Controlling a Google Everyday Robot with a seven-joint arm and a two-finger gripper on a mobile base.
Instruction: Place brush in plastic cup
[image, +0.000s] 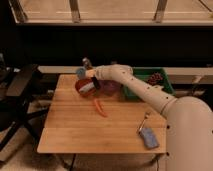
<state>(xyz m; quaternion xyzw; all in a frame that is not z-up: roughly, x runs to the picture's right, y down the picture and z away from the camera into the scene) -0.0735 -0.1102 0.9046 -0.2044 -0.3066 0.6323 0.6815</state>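
Red bowl (83, 87) sits just beside the light-blue plastic cup (81, 73), under the gripper (88, 65) clamped on the brush (87, 62).

Pale, rounded arm (150, 92), dark tool (88, 63)

Lab: wooden table (75, 125), end effector (87, 64)

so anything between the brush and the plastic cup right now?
Nothing visible. The gripper is shut on the brush at the table's far edge, just beside and above the plastic cup. The red bowl sits nearer the camera, out of that path.
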